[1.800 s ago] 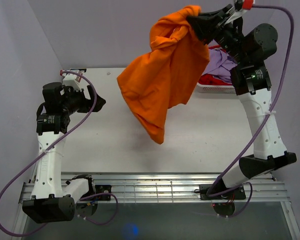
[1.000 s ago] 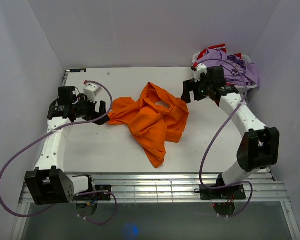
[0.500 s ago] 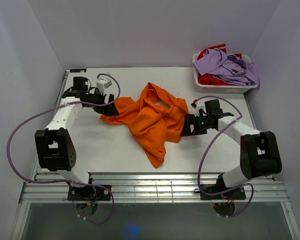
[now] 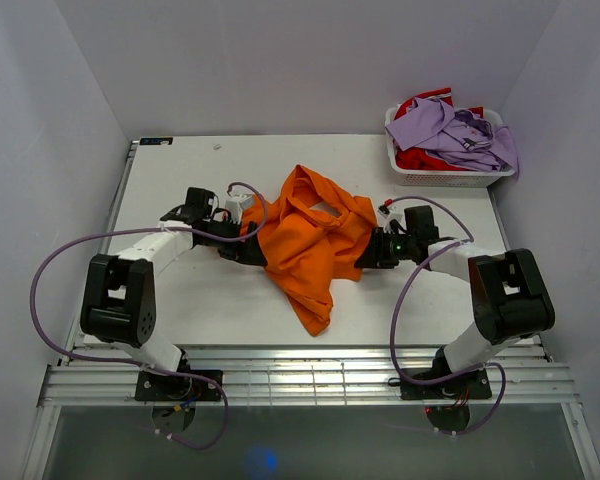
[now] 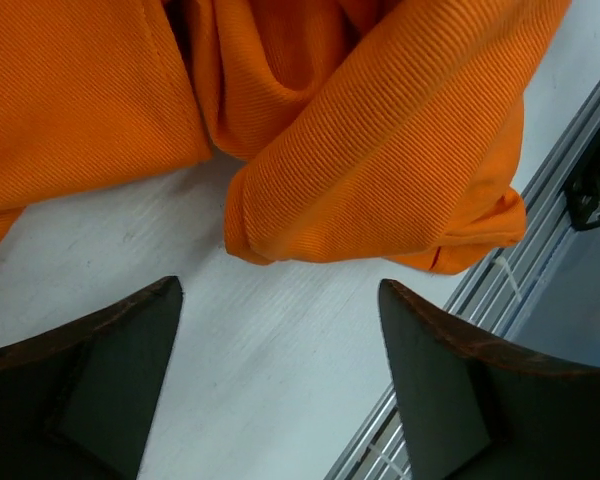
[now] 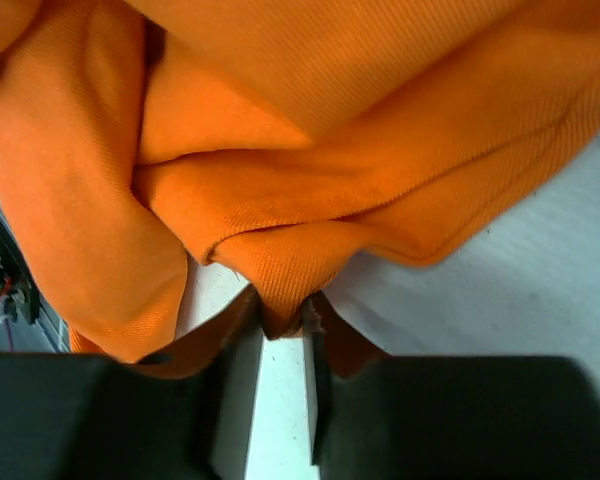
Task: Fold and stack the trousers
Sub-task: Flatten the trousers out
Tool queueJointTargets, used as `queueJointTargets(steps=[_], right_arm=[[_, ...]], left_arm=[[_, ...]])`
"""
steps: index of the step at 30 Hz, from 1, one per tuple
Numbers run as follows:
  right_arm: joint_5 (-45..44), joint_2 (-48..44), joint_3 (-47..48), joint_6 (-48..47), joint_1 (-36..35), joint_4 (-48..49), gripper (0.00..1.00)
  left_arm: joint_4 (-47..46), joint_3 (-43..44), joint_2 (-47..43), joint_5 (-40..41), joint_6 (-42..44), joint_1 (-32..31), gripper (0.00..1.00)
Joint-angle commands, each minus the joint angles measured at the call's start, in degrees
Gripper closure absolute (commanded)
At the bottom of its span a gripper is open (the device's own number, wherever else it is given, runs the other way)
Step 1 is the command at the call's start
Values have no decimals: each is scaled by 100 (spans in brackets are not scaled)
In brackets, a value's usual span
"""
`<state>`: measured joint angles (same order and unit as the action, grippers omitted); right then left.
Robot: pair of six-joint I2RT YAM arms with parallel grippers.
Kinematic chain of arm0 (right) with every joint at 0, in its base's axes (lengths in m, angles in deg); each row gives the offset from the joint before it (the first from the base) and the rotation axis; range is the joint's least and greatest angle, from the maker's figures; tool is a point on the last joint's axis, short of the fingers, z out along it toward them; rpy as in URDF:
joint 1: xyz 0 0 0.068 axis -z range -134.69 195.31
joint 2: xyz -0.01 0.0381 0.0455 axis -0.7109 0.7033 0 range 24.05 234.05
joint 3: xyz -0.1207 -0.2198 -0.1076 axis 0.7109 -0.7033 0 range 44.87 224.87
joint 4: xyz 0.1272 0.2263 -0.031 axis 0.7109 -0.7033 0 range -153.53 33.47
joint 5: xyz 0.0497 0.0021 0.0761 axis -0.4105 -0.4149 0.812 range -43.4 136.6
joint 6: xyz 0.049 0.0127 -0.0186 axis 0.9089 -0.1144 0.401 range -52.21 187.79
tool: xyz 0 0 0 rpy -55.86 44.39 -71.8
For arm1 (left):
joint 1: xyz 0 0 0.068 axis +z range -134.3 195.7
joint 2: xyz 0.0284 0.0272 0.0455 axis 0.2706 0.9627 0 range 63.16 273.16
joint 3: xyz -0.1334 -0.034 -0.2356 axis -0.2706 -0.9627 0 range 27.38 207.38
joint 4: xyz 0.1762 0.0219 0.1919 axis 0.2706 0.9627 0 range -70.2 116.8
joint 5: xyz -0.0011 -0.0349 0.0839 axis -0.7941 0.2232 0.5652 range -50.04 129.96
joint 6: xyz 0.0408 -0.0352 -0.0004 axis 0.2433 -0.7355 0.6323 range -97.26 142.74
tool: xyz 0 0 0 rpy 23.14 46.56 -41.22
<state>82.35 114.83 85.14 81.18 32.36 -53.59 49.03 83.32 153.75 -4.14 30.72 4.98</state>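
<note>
Seen from above, the orange trousers [image 4: 305, 240] lie in a crumpled heap at the middle of the worktop [image 4: 180, 170], with one end trailing toward its near edge. The left gripper [image 4: 248, 247] sits low against the heap's left side and the right gripper [image 4: 365, 252] against its right. A basket [image 4: 445, 178] of clothes stands at the far right corner.

At the left wrist, the trousers [image 5: 380, 150] show ribbed cloth in thick, rounded folds. The left gripper [image 5: 278, 295] is spread wide, with one fold just ahead of its fingers and bare worktop between them.

At the right wrist, the trousers [image 6: 330, 180] bunch into overlapping folds. The right gripper [image 6: 280, 325] is clenched on the tip of the lowest fold.
</note>
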Motion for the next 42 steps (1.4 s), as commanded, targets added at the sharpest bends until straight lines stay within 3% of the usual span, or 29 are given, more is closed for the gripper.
queueJointTargets(steps=[1, 2, 3, 7, 11, 12, 21, 30, 38, 42], right_arm=[[257, -8, 7, 94, -15, 550, 79], [292, -69, 16, 59, -23, 515, 89], [301, -104, 33, -20, -23, 462, 92], [231, -508, 42, -424, 3, -20, 92], [214, -1113, 42, -907, 64, -662, 92], [196, -1211, 51, -995, 82, -889, 92], [143, -1713, 86, -1584, 179, -1532, 92], [-410, -1854, 446, -2717, 714, -2728, 92], [-875, -1283, 657, -3316, 970, -2843, 92], [-1333, -686, 1298, -3597, 970, -3176, 92]], left_arm=[[-751, -215, -50, -283, -586, -9, 15], [-953, -250, -32, -327, -684, -18, 20], [-1024, -251, -6, -362, -746, -9, 26], [-1043, -93, 117, -599, -974, 61, 55], [-938, 4, -6, -855, -1045, 307, 95], [-876, 57, -58, -846, -993, 421, 100], [-709, -180, -410, -926, -728, 966, 100], [864, 1322, 406, 119, 861, 2477, 100], [864, 1850, 925, 525, 1143, 2549, 100], [1690, 2131, 1093, 349, 2019, 2470, 74]])
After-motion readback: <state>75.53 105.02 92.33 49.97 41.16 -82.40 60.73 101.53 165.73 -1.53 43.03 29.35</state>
